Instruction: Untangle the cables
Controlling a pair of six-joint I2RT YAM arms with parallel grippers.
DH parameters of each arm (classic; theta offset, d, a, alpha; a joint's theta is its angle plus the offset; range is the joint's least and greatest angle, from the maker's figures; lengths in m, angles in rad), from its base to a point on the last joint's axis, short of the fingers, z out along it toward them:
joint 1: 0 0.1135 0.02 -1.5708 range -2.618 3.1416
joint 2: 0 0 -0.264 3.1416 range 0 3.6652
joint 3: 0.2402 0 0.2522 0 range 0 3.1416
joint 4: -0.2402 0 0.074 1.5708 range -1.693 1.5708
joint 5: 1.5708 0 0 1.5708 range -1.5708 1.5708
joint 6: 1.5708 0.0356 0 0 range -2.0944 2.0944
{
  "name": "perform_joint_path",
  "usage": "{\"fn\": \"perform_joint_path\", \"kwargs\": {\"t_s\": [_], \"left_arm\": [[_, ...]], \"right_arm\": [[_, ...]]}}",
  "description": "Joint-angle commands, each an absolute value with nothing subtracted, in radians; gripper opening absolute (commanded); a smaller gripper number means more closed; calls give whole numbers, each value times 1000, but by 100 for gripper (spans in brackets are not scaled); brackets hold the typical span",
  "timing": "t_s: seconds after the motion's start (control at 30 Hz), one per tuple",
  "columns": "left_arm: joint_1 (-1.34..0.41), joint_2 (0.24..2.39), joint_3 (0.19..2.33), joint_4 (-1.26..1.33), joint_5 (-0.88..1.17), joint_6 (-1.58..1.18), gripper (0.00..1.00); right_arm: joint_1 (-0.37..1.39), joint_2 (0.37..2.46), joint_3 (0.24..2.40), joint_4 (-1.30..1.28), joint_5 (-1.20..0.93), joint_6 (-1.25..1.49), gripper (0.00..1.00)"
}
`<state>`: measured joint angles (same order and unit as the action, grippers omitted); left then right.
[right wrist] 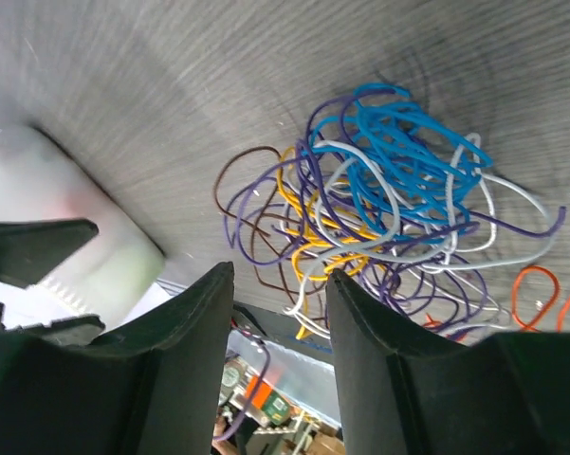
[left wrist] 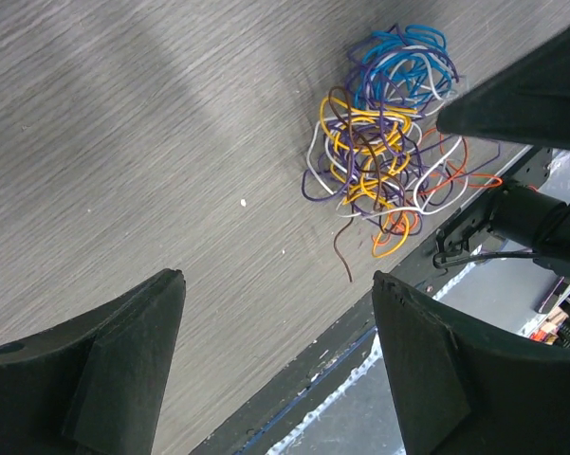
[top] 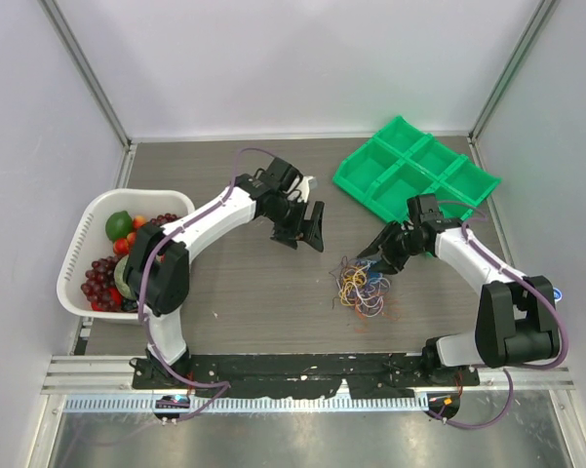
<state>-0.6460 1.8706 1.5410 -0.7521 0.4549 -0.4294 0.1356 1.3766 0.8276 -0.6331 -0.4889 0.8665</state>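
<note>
A: While the tangle of thin blue, purple, yellow, orange and white cables (top: 361, 288) is seen lying as one knotted heap on the grey wood-grain table (top: 234, 292), right of centre and toward the near edge, which step is judged to be in hand?

B: An approach is judged, nothing more. No strand is seen pulled free of the heap. The right gripper (right wrist: 278, 277) is held low over the far edge of the heap, with its black jaws apart by a narrow gap. Strands are seen through that gap, but none is seen pinched.

A: And how is the left gripper (left wrist: 277, 282) placed?

B: It is held above bare table, to the left of the heap and apart from it. Its jaws are spread wide and nothing is seen between them.

A: What is called for next?

B: One outlying strand should probably be singled out, such as the brown strand (left wrist: 341, 251) whose tail sticks out of the heap. It would have to be closed upon cleanly by one gripper while the rest is gripped or pinned by the other. Otherwise the whole heap is likely to be dragged along as one.
</note>
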Motion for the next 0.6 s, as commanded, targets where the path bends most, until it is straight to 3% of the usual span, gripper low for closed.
{"fn": "perform_joint_path", "kwargs": {"t_s": [0.0,0.03,0.07,0.17,0.2,0.33,0.43,0.57], "left_arm": [[-649,1784,1528,-713,459,-414,84],[-649,1781,1526,-710,462,-410,84],[-649,1775,1525,-704,462,-405,85],[-650,1750,1505,-663,462,-406,88],[-650,1746,1500,-644,468,-410,89],[-647,1747,1508,-585,503,-433,100],[-634,1766,1520,-565,531,-448,100],[-595,1749,1502,-520,589,-452,96]], "right_arm": [[141,1394,816,-505,-463,1009,42],[144,1397,815,-494,-459,1020,41],[144,1405,816,-473,-456,1028,31],[164,1434,853,-457,-471,1008,15],[176,1439,864,-446,-513,977,1],[244,1480,994,-406,-752,826,1],[279,1438,1095,-424,-840,746,1],[287,1359,1078,-271,-923,877,1]]}}
